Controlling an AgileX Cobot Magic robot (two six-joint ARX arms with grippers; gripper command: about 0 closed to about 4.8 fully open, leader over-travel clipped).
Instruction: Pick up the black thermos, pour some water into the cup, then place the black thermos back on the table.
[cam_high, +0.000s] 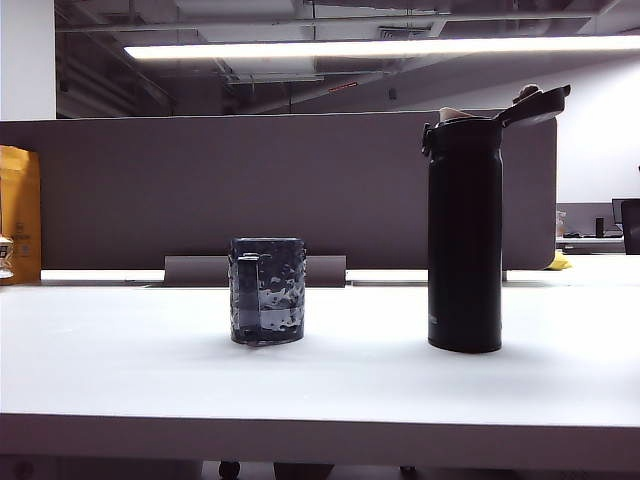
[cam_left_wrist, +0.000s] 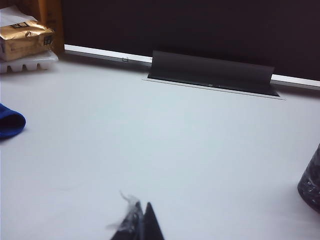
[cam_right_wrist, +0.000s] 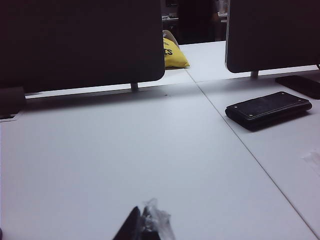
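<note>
The left gripper (cam_left_wrist: 141, 225) is being kept low over bare table (cam_high: 120, 360), its fingertips pressed together and holding nothing. The right gripper (cam_right_wrist: 142, 225) is likewise being kept shut and empty over the right side. Neither is seen in the exterior view. The black thermos (cam_high: 465, 235) is being left upright on the right, lid flipped open, probably ready for pouring. The dimpled cup (cam_high: 267, 290) is standing to its left, well apart.

There is one black thermos (cam_high: 465, 235) and one cup (cam_high: 267, 290) on one table (cam_high: 120, 370). There are two grippers, the left gripper (cam_left_wrist: 141, 225) and the right gripper (cam_right_wrist: 142, 225). One black case (cam_right_wrist: 267, 108) lies flat, and one yellow bag (cam_right_wrist: 173, 54) sits far back.
</note>
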